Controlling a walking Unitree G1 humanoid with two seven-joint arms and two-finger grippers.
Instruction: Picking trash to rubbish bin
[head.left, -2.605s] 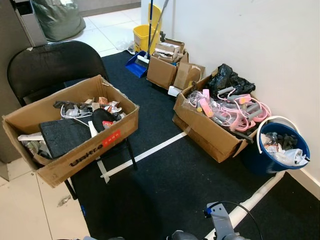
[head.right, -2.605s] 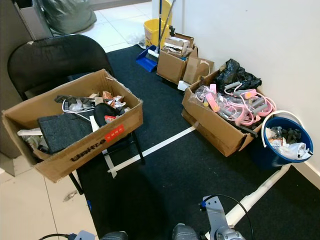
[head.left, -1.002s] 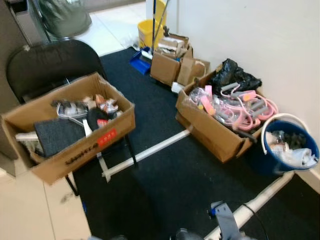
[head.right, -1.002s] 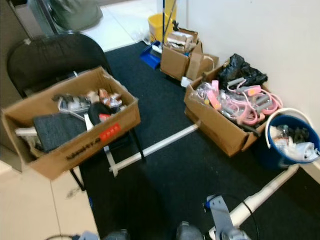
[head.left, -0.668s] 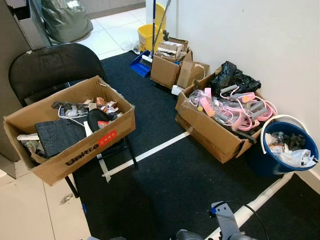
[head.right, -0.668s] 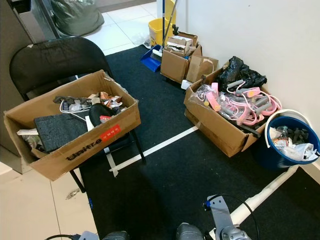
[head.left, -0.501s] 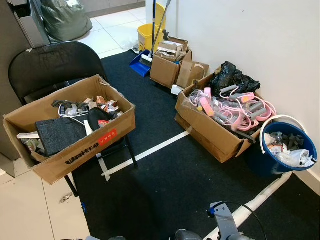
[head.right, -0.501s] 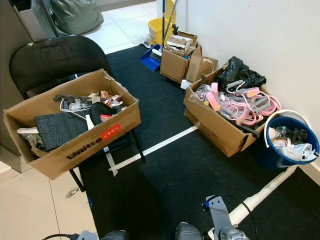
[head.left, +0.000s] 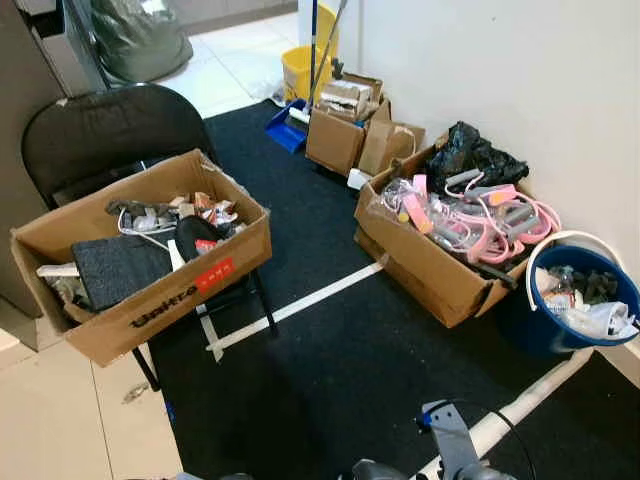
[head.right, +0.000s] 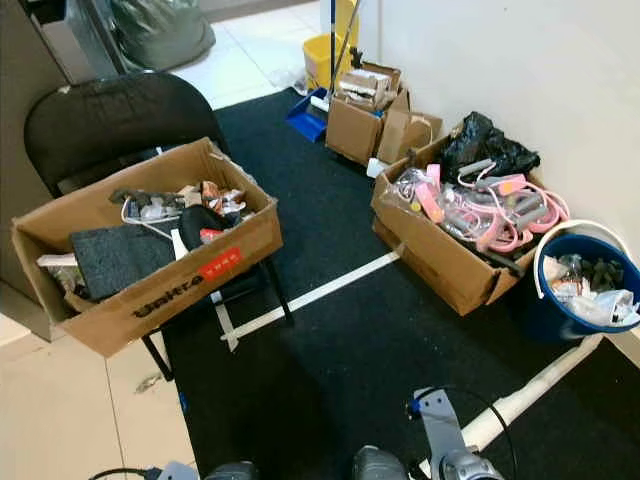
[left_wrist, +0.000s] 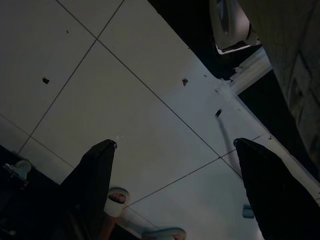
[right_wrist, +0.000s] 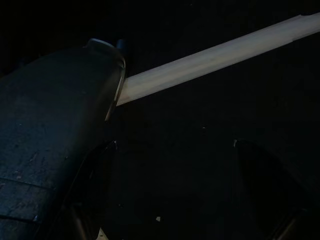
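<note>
An open brown cardboard box (head.left: 150, 270) filled with mixed trash is seen on the seat of a black folding chair (head.left: 105, 135), while the round blue plastic rubbish bin (head.left: 575, 305), already holding scraps, stands well apart by the white wall, just beside a second brown cardboard box of pink cables (head.left: 450, 240). The left gripper (left_wrist: 175, 165) is held wide open and empty over pale floor tiles. The right gripper (right_wrist: 172, 175) also appears to be open and empty above the black carpet, though that view is very dark.

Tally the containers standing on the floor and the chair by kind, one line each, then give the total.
Cardboard boxes: 4 (one on the black chair at, one with pink cords, two by the wall)
Blue buckets: 1
Yellow buckets: 1
Total: 6
</note>
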